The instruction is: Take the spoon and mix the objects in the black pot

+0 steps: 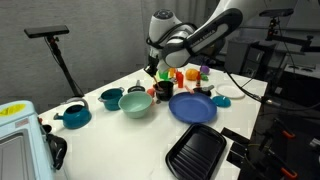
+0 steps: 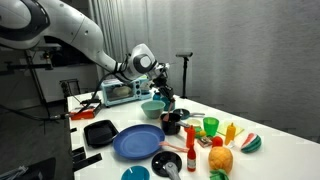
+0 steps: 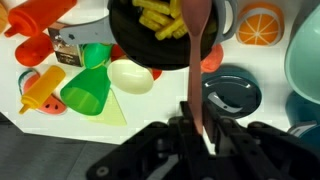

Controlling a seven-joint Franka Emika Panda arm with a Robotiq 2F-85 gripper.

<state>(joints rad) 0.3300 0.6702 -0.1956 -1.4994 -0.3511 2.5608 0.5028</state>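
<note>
In the wrist view my gripper [image 3: 196, 128] is shut on the handle of a reddish-brown spoon [image 3: 196, 55]. The spoon reaches up into the small black pot [image 3: 124, 45], which holds yellow strip-shaped pieces [image 3: 160, 18]. The spoon's bowl end is at the pot's edge, partly out of frame. In both exterior views the gripper [image 1: 155, 70] [image 2: 164, 95] hangs just above the black pot [image 1: 165, 91] [image 2: 172, 123], which sits between the green bowl and the blue plate.
A green bowl [image 1: 136, 104] and a blue plate [image 1: 192, 108] flank the pot. A black ridged tray [image 1: 195, 152] lies at the table's front. Teal pots [image 1: 110, 98] and a teal lid [image 3: 232, 92] stand nearby. Toy foods, a green cup [image 3: 90, 88] and a red bottle [image 2: 190, 148] crowd one side.
</note>
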